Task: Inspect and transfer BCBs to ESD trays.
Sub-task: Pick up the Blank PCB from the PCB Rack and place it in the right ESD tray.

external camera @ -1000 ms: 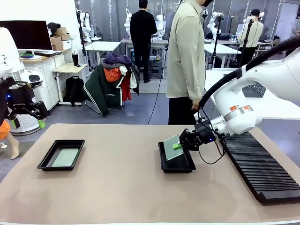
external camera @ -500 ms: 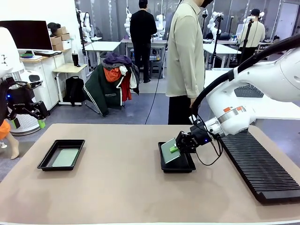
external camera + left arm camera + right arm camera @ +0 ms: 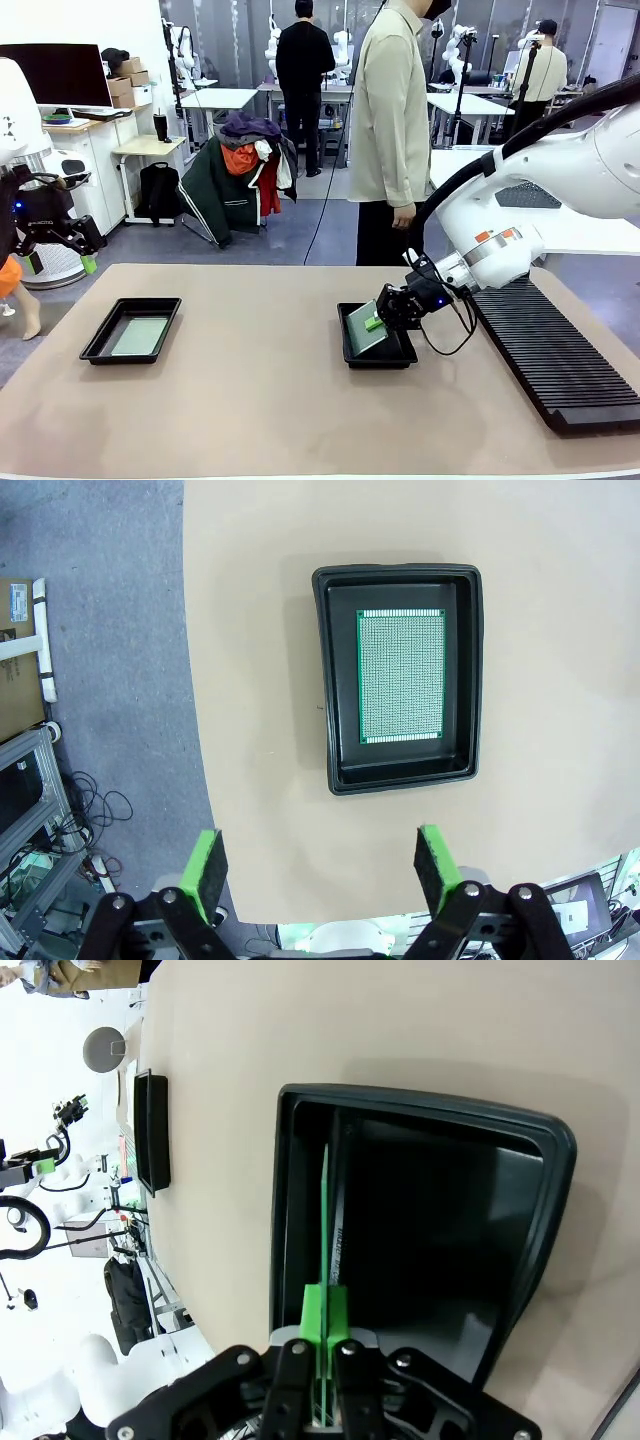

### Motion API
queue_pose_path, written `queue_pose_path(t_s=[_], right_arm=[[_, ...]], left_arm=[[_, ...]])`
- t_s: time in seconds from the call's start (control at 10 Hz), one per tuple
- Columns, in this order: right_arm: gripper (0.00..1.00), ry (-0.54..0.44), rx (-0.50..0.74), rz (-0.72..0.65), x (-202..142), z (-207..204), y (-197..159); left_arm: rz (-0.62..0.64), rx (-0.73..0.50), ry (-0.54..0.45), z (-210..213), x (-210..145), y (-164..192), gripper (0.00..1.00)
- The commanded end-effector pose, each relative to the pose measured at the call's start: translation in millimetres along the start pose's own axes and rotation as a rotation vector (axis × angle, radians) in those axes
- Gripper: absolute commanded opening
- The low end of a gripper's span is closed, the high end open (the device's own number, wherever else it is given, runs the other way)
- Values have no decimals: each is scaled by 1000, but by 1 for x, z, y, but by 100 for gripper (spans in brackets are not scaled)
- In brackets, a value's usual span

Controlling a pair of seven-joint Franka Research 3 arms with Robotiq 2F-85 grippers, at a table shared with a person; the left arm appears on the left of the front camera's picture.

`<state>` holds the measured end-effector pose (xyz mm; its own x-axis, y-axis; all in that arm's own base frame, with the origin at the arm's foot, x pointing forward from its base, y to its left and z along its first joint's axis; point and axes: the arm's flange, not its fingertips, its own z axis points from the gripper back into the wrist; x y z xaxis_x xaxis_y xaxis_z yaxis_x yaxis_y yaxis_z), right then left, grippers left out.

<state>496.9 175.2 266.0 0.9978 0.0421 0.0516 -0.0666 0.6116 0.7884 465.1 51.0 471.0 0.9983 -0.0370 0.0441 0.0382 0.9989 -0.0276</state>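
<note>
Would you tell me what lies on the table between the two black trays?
Nothing: bare tan tabletop separates the left tray from the right tray, front view.

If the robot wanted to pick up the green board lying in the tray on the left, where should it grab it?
Probably by a short edge, coming straight down from above. The green board lies flat on the floor of the left tray, with bare floor showing beyond its short ends, more than along its sides. The open left gripper would need an edge tipped up to pinch the thin board.
</note>
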Motion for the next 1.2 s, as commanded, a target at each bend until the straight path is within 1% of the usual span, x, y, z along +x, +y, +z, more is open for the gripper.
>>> queue_pose_path(t_s=[0.0, 0.1, 0.5, 0.6, 0.7, 0.8, 0.9, 1.0, 1.1], right_arm=[[2, 5, -50, -21, 5, -8, 6], [2, 0, 0, 0, 0, 0, 0], [2, -1, -6, -3, 0, 0, -1], [2, 12, -19, -4, -1, -1, 3], [10, 12, -40, -9, -2, 0, 6], [14, 12, -56, -12, -3, 1, 9], [24, 11, -81, -15, -5, 2, 14], [29, 14, -109, -19, -7, 4, 20], [40, 16, -132, -20, -8, 7, 25]], left_arm=[[4, -7, -7, -1, -1, 0, 100], [4, -7, -7, -1, -1, 0, 100], [4, -7, -7, -1, -1, 0, 100], [4, -7, -7, -1, -1, 0, 100], [4, -7, -7, -1, -1, 0, 100], [4, -7, -7, -1, -1, 0, 100], [4, -7, -7, -1, -1, 0, 100], [4, -7, -7, -1, -1, 0, 100], [4, -7, -7, -1, -1, 0, 100]])
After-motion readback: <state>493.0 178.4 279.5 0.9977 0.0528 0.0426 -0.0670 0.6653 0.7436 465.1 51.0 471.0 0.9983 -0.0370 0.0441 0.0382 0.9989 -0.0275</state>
